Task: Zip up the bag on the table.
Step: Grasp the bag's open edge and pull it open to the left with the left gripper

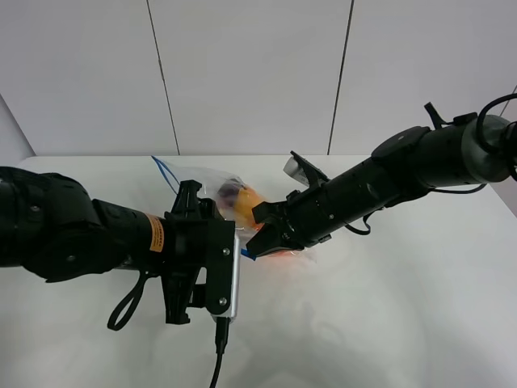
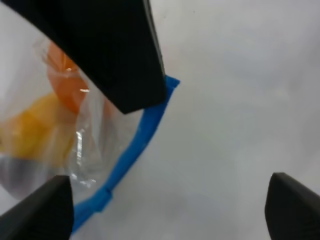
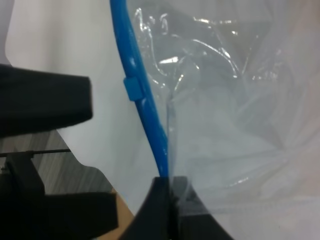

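Exterior high view: we find the bag [image 1: 212, 179] lying on the table [image 1: 388, 307]. Its blue zip strip [image 1: 165, 172] runs along the edge nearest the left arm. The left gripper [image 1: 196, 204] stands over that edge and hides the middle of the strip. The right gripper [image 1: 254, 242] meets the bag at the strip's near end, just beside the orange fruit [image 1: 245, 204].

Left wrist view: we see the left jaws set wide apart, holding nothing, with bare table between them beside the strip. A black right finger [image 2: 100, 45] covers the strip's end.

Right wrist view: we see the right fingers pressed together on the strip. A small blue tab [image 3: 132, 90] sits farther along it, and black left-arm parts stand beyond the strip.
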Robot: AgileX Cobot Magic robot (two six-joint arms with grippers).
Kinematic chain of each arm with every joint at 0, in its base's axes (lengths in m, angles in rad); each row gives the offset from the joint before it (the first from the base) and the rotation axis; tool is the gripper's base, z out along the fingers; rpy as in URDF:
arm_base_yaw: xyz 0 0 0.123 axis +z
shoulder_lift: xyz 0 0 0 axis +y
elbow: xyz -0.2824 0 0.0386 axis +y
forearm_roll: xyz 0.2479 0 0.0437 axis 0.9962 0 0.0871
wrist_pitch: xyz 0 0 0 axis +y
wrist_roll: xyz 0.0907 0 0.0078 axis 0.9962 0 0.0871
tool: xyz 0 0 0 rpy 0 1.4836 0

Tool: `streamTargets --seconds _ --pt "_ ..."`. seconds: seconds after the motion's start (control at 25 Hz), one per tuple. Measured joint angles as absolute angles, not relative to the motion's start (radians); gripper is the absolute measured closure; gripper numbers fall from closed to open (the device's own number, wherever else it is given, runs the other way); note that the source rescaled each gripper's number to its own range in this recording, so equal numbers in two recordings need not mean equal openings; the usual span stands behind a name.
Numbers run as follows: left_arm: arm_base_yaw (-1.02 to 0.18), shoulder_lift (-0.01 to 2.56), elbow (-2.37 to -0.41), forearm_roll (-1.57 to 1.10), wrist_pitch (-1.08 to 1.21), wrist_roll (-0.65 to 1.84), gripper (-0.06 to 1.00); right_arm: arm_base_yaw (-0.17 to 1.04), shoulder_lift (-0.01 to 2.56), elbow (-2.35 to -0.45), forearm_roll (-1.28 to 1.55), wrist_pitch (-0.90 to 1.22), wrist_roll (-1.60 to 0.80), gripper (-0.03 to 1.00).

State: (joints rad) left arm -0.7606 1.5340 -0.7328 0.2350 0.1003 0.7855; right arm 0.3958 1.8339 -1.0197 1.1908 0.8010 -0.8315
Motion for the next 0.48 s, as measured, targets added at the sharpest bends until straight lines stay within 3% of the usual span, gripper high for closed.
streamTargets --seconds 0.48 --pt "-0.761 1.535 -0.733 0.492 0.016 0.853 0.01 0.396 1.834 -1.02 1.191 0.806 -0.827 0.97"
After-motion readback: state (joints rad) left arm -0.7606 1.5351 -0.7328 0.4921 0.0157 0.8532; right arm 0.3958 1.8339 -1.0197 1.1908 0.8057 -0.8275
